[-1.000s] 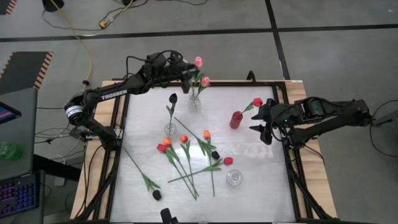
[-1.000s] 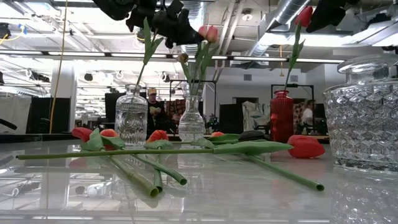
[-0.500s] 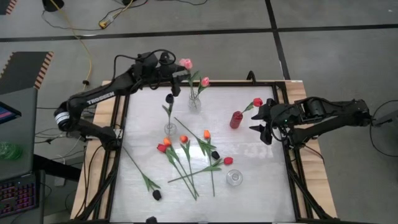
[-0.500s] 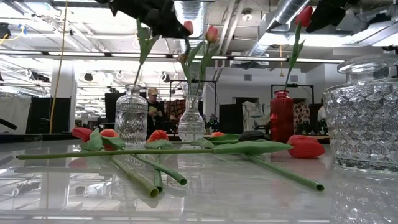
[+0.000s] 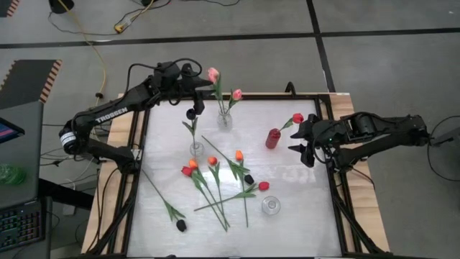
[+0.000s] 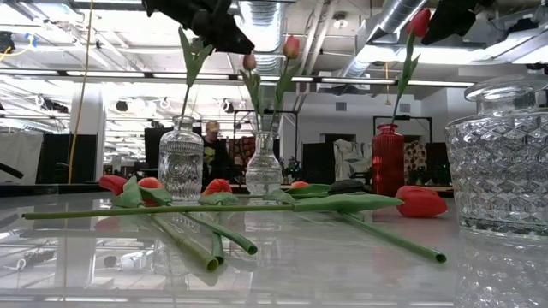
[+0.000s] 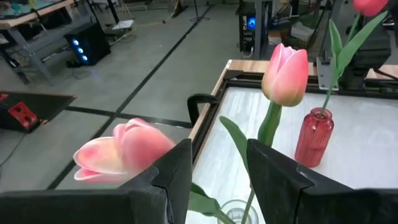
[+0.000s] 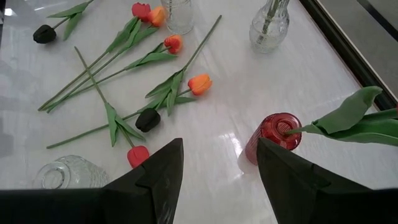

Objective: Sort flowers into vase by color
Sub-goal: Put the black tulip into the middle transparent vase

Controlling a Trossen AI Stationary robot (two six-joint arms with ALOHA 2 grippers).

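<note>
Robotics lab in an open industrial hall

Around the framed white table (image 5: 287, 216) the floor is grey concrete with dark tape lines (image 5: 215, 37) and loose cables (image 5: 100, 68); beyond the table, exposed ceiling ducts (image 6: 390, 21) hang over racks and a standing person (image 6: 211, 147), and beside the table stand workbenches (image 7: 31, 12) and lit electronics (image 7: 84, 46).
</note>
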